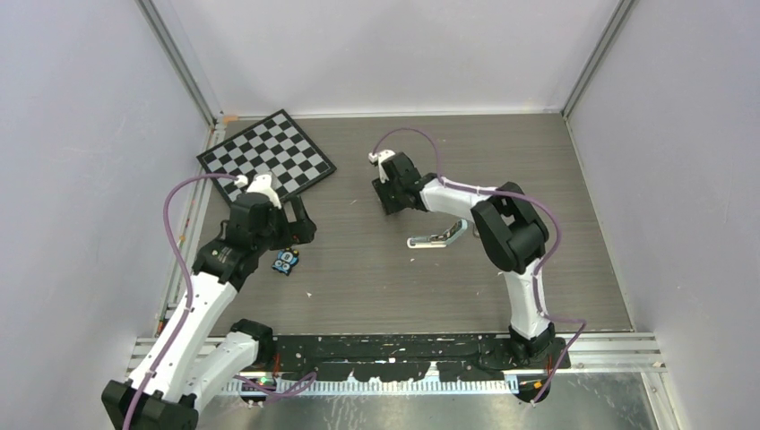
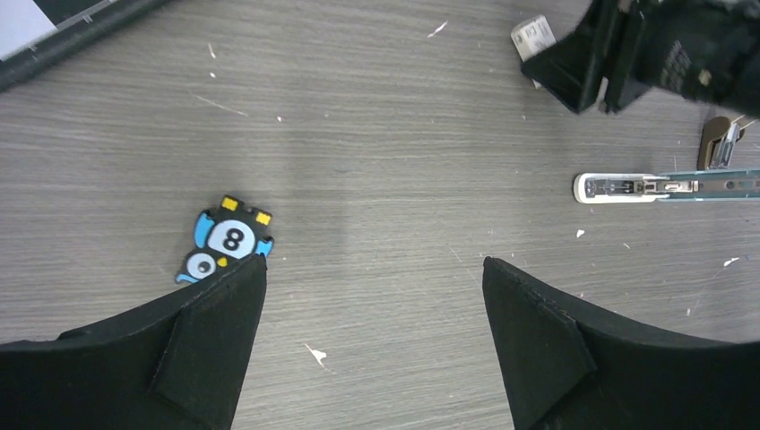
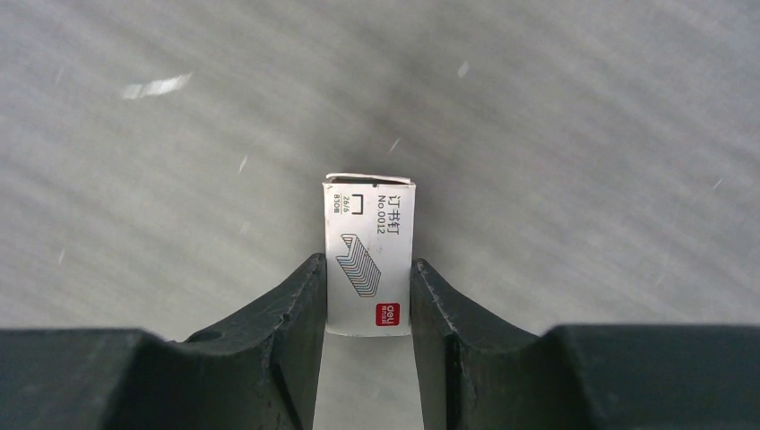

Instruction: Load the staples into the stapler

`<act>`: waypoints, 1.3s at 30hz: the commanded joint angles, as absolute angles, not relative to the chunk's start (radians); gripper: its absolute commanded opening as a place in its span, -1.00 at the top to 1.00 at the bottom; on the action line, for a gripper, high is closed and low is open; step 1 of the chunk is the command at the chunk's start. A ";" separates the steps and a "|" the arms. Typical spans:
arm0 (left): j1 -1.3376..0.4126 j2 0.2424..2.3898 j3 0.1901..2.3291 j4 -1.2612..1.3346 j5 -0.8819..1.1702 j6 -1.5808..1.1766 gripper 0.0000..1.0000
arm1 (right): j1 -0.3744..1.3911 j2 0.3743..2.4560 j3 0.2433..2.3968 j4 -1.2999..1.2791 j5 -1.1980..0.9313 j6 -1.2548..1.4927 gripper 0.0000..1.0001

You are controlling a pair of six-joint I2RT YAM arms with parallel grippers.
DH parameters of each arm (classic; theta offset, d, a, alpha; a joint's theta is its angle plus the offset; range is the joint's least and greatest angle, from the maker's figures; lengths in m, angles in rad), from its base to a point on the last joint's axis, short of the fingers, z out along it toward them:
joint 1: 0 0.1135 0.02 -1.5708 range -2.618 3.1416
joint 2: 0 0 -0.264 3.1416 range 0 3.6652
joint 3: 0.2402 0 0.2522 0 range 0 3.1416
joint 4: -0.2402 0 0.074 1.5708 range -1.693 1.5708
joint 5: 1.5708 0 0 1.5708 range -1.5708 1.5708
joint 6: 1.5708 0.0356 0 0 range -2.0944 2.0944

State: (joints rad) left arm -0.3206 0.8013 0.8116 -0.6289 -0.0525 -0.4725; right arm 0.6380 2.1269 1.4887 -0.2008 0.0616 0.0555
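Note:
My right gripper [image 3: 368, 264] is shut on a small white box with a red mark [image 3: 368, 242] and a staple drawing, held over the table. Loose staples are not in view. The stapler [image 1: 436, 237] lies hinged open at mid table, just near-right of my right gripper [image 1: 387, 204]. Its white base and silver channel also show in the left wrist view [image 2: 636, 186]. My left gripper [image 2: 375, 264] is open and empty above the table at the left [image 1: 300, 235], well left of the stapler.
A small black-and-blue gadget marked 8 [image 2: 224, 244] lies by my left fingertip [image 1: 286, 262]. A chessboard [image 1: 267, 154] lies at the back left. A small brown binder clip sits by the stapler. Walls close in the table on three sides.

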 commanded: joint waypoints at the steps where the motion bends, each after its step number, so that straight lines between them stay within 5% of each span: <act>1: -0.320 0.846 0.834 -0.620 -0.006 -0.557 -0.82 | 0.697 1.938 1.339 -0.077 0.047 0.016 0.17; 10: -0.288 0.836 0.656 -0.355 0.274 -0.861 -0.82 | 0.858 1.704 1.076 0.040 0.067 0.043 0.17; 19: -0.285 0.798 0.471 -0.041 0.332 -1.084 -0.88 | 0.955 1.506 0.960 0.092 0.068 0.095 0.17; 39: -0.286 1.082 0.415 0.360 0.468 -1.205 -0.53 | 1.001 1.501 0.981 0.143 0.044 0.117 0.17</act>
State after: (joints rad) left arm -0.2920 1.0515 0.4198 0.2462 0.4297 -1.1873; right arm 0.9943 1.4933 0.9592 0.0689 0.0456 0.1081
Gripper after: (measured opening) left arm 0.791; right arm 0.420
